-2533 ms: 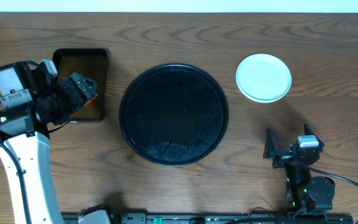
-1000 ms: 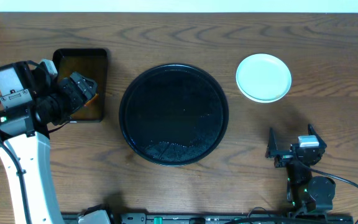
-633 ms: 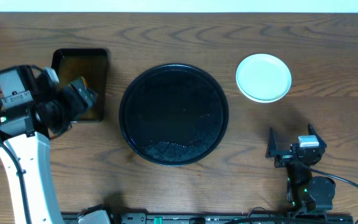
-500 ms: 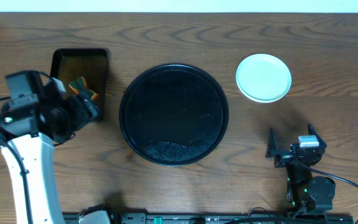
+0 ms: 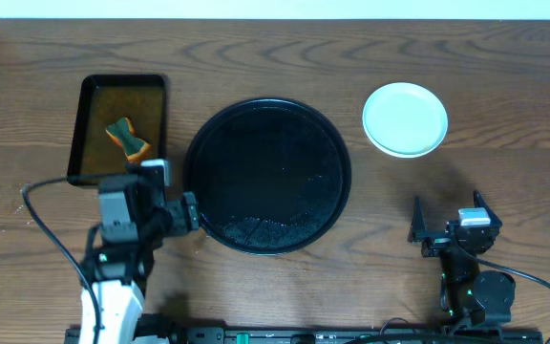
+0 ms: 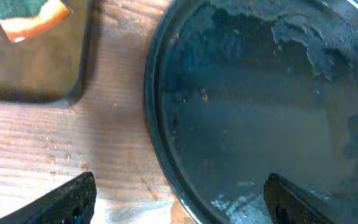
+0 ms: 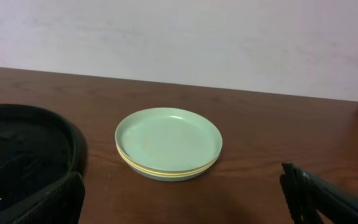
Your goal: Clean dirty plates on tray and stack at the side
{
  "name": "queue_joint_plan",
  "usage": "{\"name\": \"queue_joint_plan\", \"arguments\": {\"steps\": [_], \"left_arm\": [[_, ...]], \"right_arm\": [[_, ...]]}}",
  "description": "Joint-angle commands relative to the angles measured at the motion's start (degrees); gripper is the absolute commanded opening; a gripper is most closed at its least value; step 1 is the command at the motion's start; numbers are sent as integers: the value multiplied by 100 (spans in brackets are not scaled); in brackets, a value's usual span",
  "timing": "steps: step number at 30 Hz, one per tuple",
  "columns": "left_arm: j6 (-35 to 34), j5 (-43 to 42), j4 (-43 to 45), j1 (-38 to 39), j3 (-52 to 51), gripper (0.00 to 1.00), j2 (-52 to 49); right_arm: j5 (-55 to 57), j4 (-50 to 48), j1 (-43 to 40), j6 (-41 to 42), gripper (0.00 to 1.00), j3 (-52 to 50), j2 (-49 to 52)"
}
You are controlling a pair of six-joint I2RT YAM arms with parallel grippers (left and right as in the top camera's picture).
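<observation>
Near edge: left gripper [image 5: 192,212] and right gripper [image 5: 445,218], both spread wide, empty. Centre: tray [image 5: 267,162] holds no plates, only a wet film. Far right: plates [image 5: 405,118] stacked, looking clean. Far left: sponge [image 5: 127,139] in rectangular tray [image 5: 122,100]. Task looks finished.

Three stacked plates [image 7: 168,140], one round black tray [image 5: 267,158], one rectangular tray [image 5: 76,134], one sponge [image 5: 127,139]

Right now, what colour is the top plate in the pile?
Pale mint green. The right wrist view shows the top plate best.
</observation>
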State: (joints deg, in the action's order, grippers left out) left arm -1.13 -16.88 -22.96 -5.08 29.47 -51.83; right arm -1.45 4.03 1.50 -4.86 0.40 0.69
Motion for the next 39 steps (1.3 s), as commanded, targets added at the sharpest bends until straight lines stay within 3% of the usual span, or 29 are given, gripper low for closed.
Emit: {"name": "queue_joint_plan", "arguments": {"steps": [1,9,20,27,34,39], "left_arm": [[146,66,564,20,-638,87,448],[111,50,1193,20,-1537,87,1209],[9,-101,3045,216,-2771,87,1902],[133,-103,2992,385,-2924,87,2675],[326,142,2004,428,-2924,87,3486],[306,232,1991,588,-2924,87,4135]], "right_arm": [[13,26,-87,9,99,-9,-39],[13,24,-87,9,99,-9,-39],[13,26,-87,11,99,-9,-31],[13,24,-87,11,99,-9,-31],[13,24,-87,11,99,-9,-31],[13,26,-87,11,99,-9,-28]]}}
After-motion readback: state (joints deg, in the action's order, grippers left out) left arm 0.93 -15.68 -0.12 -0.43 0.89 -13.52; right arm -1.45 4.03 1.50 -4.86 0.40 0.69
